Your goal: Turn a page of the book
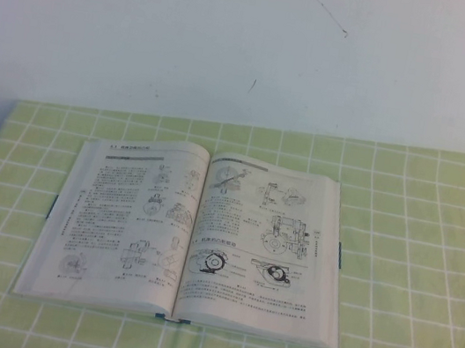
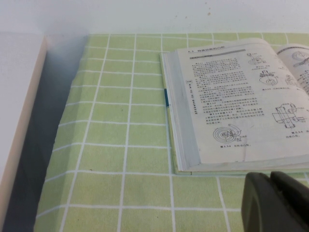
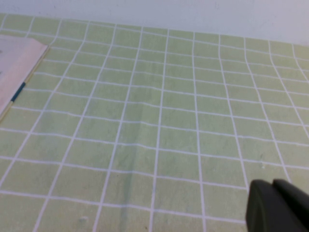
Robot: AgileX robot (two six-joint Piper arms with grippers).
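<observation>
The book (image 1: 191, 237) lies open and flat on the green checked cloth, white pages of text and mechanical drawings facing up, teal cover edges at both sides. The right-hand page (image 1: 261, 246) lies flat. Neither arm shows in the high view. In the left wrist view the book (image 2: 241, 104) lies just beyond my left gripper (image 2: 273, 200), whose black fingers are pressed together and hold nothing. In the right wrist view only a corner of the book (image 3: 17, 72) shows, far from my right gripper (image 3: 275, 208), which is shut and empty over bare cloth.
The green checked tablecloth (image 1: 415, 258) covers the table, with a white wall behind. A white block (image 2: 19, 121) stands off the table's left edge, with a dark gap beside the cloth.
</observation>
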